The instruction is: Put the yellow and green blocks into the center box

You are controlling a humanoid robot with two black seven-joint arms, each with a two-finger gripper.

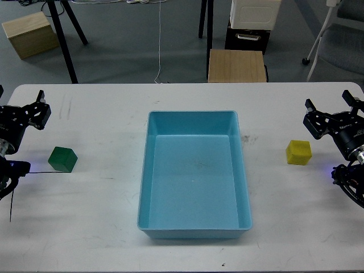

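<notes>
Nearest to the robot, between its two arms, sits the light blue tray (pixel 194 226) on the white table (pixel 102 227), and nothing lies inside it. To the left of the tray, the left gripper (pixel 35 109) hangs over the table edge. It is seen dark and small, so it cannot be told how far its fingers are apart; it holds nothing that can be seen. The green block (pixel 62 158) lies just below and to the right of this gripper, apart from it, between the gripper and the tray. On the other side, the right gripper (pixel 333 111) has its two fingers spread with a clear gap, and it grasps nothing. The yellow block (pixel 299 152) rests on the table below and to the left of this gripper, near it but not touching, between it and the tray. Farther behind the table, on the grey floor, stand a tan wooden box (pixel 237 65), another wooden box (pixel 29 34), and a white container (pixel 255 12).
</notes>
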